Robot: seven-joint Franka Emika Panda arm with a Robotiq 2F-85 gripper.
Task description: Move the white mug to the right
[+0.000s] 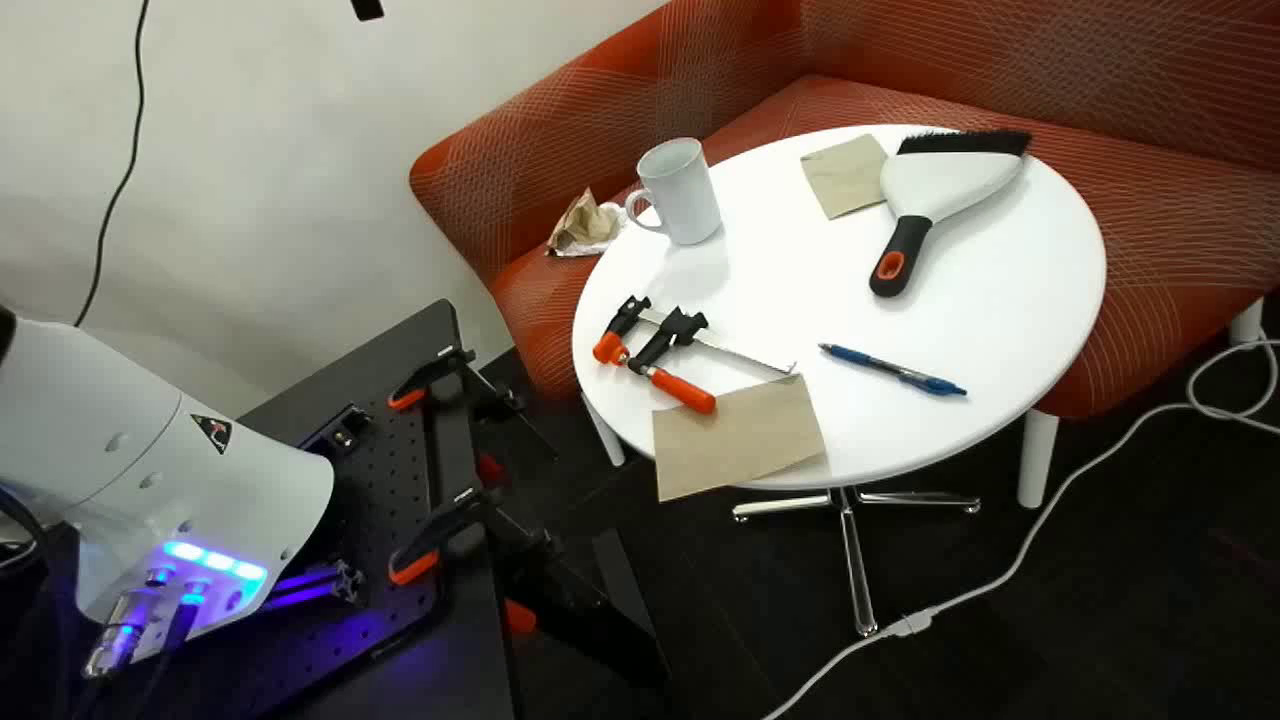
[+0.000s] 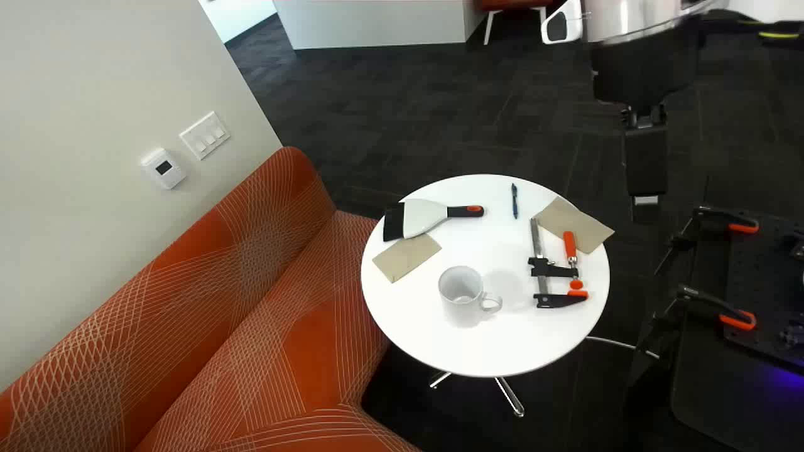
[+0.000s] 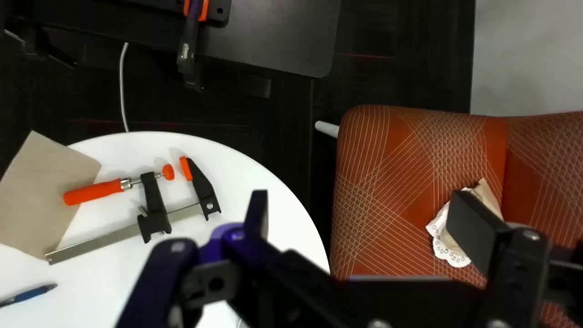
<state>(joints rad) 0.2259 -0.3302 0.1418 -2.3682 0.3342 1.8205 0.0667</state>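
Orange sofa [image 2: 220, 314] beside pale wall [image 2: 100, 107]; dark floor [image 2: 389, 113].

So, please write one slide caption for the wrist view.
Open gripper in the foreground; beyond it, a clamp, pen and brown paper on a white table, beside an orange sofa.

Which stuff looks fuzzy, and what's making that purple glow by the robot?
Wrist view: the open jaws are dark and partly blurry, probably too close to the camera, while the clamp beyond is sharper. An exterior view: blue lights on the robot's base seem to paint the black board purple. Both exterior views: the white mug looks fairly clear.
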